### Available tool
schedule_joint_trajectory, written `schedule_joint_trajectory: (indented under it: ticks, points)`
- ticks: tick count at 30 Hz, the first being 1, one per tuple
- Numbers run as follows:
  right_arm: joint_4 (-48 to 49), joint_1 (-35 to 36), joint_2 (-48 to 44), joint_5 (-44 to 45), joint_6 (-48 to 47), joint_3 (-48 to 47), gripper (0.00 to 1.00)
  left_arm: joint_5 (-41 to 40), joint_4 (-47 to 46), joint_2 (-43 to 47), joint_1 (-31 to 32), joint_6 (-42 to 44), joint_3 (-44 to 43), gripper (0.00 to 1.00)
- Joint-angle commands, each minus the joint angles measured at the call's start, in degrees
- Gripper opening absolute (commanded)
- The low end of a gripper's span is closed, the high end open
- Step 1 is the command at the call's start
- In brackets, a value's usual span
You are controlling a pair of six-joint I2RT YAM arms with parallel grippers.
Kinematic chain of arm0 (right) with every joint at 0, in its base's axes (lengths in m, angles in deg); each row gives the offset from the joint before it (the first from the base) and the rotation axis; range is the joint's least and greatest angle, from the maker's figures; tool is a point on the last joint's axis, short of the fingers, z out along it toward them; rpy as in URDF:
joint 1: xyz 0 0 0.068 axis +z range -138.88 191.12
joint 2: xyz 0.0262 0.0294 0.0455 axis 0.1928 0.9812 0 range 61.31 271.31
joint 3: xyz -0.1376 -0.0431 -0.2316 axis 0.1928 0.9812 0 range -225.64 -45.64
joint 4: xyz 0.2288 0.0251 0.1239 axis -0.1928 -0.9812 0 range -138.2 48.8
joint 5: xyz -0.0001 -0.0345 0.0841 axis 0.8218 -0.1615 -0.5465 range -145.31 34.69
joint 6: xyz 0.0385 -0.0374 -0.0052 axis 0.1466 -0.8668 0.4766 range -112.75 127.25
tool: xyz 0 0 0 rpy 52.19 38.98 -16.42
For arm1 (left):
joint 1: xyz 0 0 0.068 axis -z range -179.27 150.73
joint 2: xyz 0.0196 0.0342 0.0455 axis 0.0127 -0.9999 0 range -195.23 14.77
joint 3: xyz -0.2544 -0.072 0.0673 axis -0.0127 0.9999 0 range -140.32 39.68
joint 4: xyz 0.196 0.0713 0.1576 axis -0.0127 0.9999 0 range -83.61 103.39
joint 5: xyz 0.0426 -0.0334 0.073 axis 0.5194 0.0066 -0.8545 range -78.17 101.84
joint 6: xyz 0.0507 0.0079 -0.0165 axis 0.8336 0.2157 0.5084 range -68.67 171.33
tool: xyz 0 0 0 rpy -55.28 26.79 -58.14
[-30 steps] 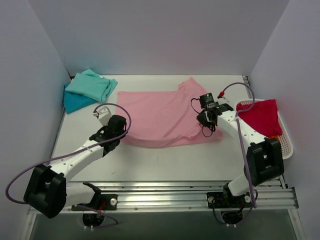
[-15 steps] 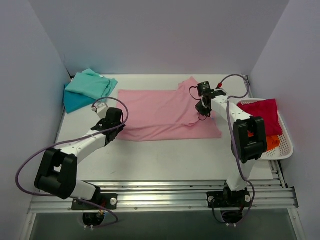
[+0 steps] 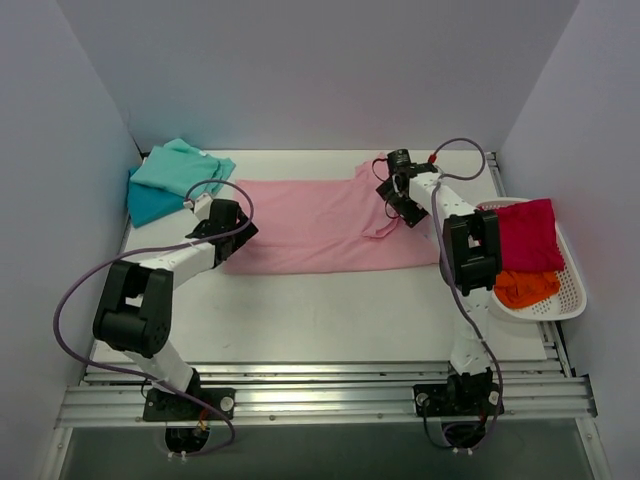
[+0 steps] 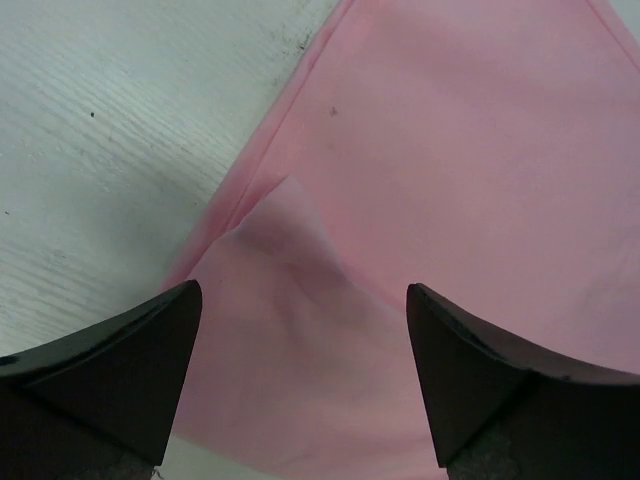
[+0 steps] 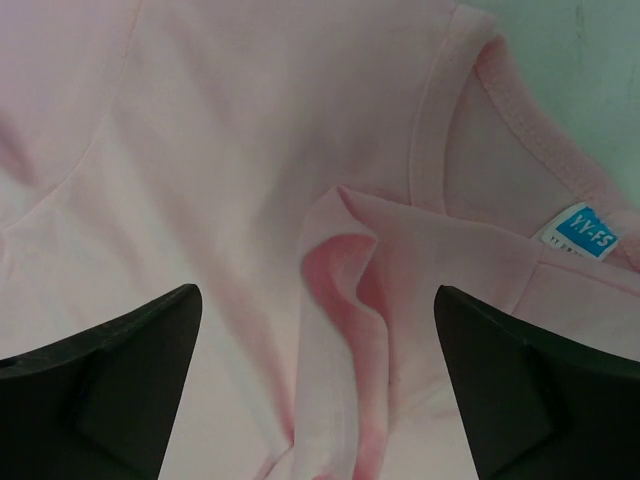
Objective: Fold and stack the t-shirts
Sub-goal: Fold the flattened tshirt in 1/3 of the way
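A light pink t-shirt [image 3: 320, 225] lies as a long band across the middle of the table, its near part doubled over. My left gripper [image 3: 236, 232] hangs open over its left end, where a small raised crease [image 4: 290, 215] shows between the fingers [image 4: 130, 360]. My right gripper [image 3: 398, 206] hangs open over the collar end. In the right wrist view a loose pink fold [image 5: 350, 270] and the blue neck label [image 5: 582, 232] lie under the right gripper [image 5: 318, 292]. Neither gripper holds cloth. A mint green t-shirt [image 3: 182, 170] rests folded on a teal blue one [image 3: 150, 206].
A white lattice basket [image 3: 572, 292] at the right edge holds a crimson red t-shirt [image 3: 528, 232] and an orange one [image 3: 526, 288]. Grey walls close in the left, back and right sides. A metal rail [image 3: 320, 395] runs along the near edge.
Both grippers moved away from the arm bases, carrying the pink shirt's near edge over itself. Then both opened and let go of the cloth, leaving the shirt narrower.
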Motion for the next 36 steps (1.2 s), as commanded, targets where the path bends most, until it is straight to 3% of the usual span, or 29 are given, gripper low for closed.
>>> schedule_joint_trajectory:
  ticks: [1, 11, 16, 20, 22, 36]
  points:
    - [-6.0, -1.4, 2.1, 4.0, 0.1, -4.4, 1.0, 2.4, -1.8, -0.9, -1.7, 0.7, -3.4, 0.94]
    - [-5.9, -1.6, -6.0, 8.8, 1.2, -1.6, 1.0, 3.0, 0.4, 5.3, -5.0, 2.6, -4.6, 0.94]
    - [-2.4, 2.2, -14.1, 8.8, 2.4, 7.0, 1.0, 3.5, 0.0, 7.7, -4.8, 2.6, -3.6, 0.94]
    - [1.4, 4.9, -18.8, 8.3, 3.0, 14.6, 0.89, 3.8, -1.1, 9.4, -4.6, 2.8, -1.7, 0.94]
    - [5.1, 6.1, -20.7, 7.0, 3.2, 19.2, 0.88, 3.8, -1.6, 9.7, -4.6, 2.9, -0.6, 0.94]
    - [9.0, 9.2, -15.1, 5.7, 4.5, 20.4, 0.88, 4.2, -2.5, 9.3, -4.2, 3.4, 0.1, 0.94]
